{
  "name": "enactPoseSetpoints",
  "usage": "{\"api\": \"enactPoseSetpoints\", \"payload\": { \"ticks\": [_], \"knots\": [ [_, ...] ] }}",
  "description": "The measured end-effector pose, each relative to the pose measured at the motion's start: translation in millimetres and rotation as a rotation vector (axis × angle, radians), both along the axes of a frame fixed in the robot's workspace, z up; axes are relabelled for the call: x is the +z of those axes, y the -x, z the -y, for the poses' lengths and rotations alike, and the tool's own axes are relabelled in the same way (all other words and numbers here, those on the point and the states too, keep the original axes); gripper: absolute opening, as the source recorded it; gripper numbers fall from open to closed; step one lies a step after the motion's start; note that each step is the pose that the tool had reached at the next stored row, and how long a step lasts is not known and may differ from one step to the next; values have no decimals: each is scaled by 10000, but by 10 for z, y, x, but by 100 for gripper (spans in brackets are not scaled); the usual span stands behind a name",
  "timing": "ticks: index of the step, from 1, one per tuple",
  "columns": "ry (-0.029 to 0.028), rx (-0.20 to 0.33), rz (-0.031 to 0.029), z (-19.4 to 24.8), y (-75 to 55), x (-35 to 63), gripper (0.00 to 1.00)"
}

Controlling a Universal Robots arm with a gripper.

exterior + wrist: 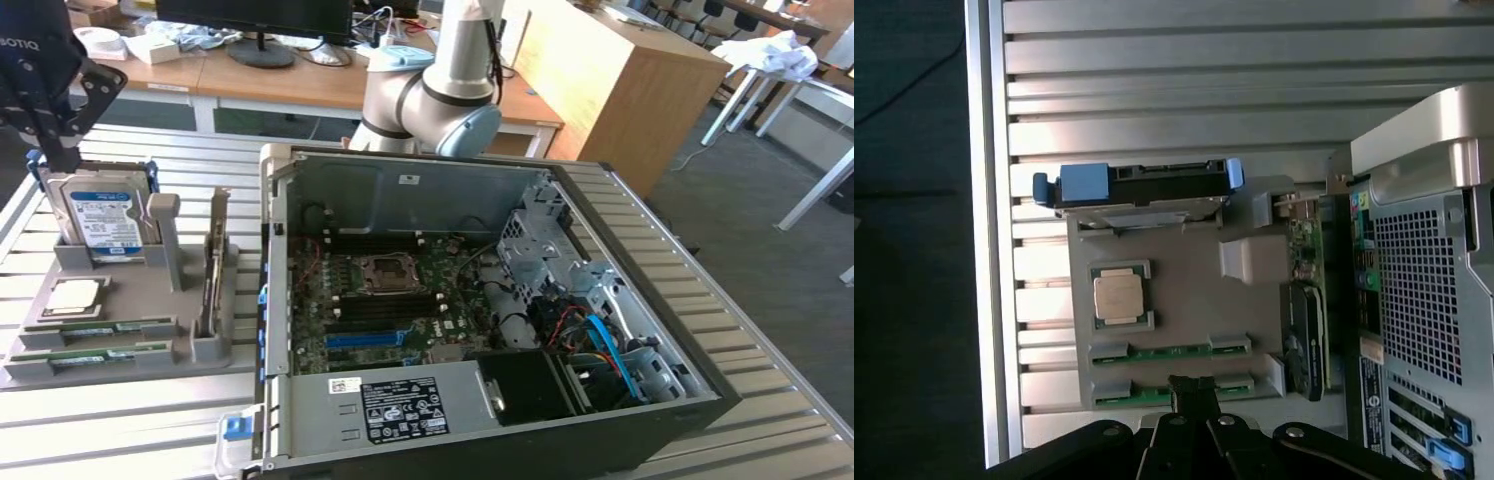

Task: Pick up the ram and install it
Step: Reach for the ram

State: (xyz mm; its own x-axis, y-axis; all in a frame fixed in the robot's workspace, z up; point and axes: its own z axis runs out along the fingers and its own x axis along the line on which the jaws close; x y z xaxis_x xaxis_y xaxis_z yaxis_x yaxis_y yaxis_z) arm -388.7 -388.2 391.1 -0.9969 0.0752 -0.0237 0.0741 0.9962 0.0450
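So the black pincer [1192,384], tips pressed together, hangs above the long green ram stick [1146,395]. Slatted metal worktop [1154,90] below it, wooden office desks [267,75] beyond.

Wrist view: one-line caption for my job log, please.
Gripper above the grey tray, nearest the ram, with a second ram stick, processor and hard drive alongside.
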Motion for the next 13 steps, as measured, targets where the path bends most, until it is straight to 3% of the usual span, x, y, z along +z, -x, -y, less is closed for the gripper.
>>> {"api": "enactPoseSetpoints", "payload": {
  "ticks": [13],
  "knots": [
    [0,0,1,175,0,-1,10]
  ]
}}
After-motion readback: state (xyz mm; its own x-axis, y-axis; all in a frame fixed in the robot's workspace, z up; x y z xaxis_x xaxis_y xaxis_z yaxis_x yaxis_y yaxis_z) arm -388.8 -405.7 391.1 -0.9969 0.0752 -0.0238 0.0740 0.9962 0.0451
